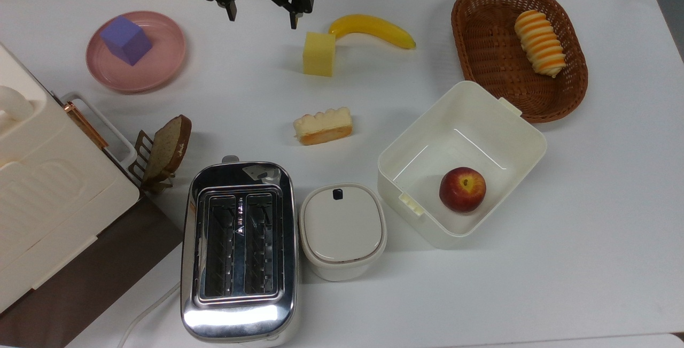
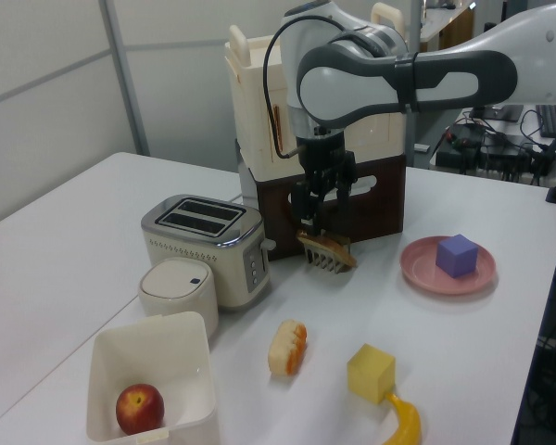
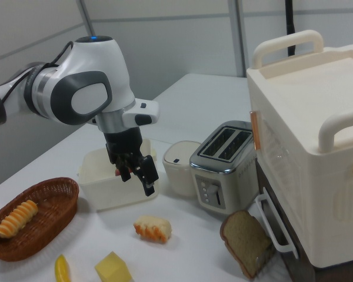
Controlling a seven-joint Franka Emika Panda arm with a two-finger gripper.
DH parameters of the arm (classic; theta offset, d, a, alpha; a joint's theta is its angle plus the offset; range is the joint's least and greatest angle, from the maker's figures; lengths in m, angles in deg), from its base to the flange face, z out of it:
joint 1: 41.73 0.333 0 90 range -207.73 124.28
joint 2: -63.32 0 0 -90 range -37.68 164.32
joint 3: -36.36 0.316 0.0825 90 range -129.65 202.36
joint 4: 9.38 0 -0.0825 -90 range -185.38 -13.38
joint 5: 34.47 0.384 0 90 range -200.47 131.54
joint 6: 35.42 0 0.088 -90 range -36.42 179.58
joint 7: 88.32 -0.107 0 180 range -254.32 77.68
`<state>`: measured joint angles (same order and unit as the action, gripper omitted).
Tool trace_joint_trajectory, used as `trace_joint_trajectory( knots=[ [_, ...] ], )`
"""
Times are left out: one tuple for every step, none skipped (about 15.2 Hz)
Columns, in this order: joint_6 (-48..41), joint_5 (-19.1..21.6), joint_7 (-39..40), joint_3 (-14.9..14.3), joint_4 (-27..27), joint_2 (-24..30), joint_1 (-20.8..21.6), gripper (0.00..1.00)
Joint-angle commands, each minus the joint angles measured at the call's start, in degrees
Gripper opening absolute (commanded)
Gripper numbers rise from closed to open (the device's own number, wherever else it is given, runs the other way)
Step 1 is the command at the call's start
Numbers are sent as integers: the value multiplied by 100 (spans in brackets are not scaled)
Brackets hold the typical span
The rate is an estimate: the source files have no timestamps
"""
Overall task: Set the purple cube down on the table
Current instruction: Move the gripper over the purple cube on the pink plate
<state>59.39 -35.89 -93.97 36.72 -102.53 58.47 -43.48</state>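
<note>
The purple cube [image 1: 126, 39] [image 2: 457, 255] rests on a round pink plate [image 1: 171, 64] [image 2: 417, 264] at the top view's upper left. Around the plate lies the white table [image 1: 240, 97]. My gripper [image 1: 262, 19] [image 2: 322, 206] [image 3: 136, 179] hangs above the table at the top view's upper middle. It sits to the right of the plate and well apart from the cube. Its fingers are open and hold nothing.
A yellow cube [image 1: 319, 54] and a banana [image 1: 374, 28] lie just right of the gripper in the top view. A cake slice [image 1: 323, 126], toaster [image 1: 238, 246], lidded pot [image 1: 342, 227], tub [image 1: 513, 123] with an apple [image 1: 463, 189], basket [image 1: 470, 43], bread slice [image 1: 168, 147] and cream box [image 1: 48, 177] stand around.
</note>
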Motion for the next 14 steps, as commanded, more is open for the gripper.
trace_joint_trajectory(
  knots=[
    [-312,116,99,-324,7,89,131,100],
    [-348,107,142,-326,7,89,122,100],
    [-349,98,143,-326,7,80,105,100],
    [-340,72,152,-344,7,80,96,100],
    [-349,63,160,-396,7,80,96,100],
    [-349,37,152,-423,-10,80,105,100],
    [-349,28,160,-440,-19,80,96,100],
    [-349,-7,195,-484,-19,80,87,100],
    [-357,-25,370,-641,-28,80,87,100],
    [-392,-25,519,-747,-37,72,87,100],
    [-436,-25,703,-887,-72,72,87,100],
    [-454,-34,1036,-1133,-168,89,87,100],
    [-454,-25,1292,-1318,-177,89,87,100],
    [-446,-25,1529,-1520,-195,89,87,100]
  ],
)
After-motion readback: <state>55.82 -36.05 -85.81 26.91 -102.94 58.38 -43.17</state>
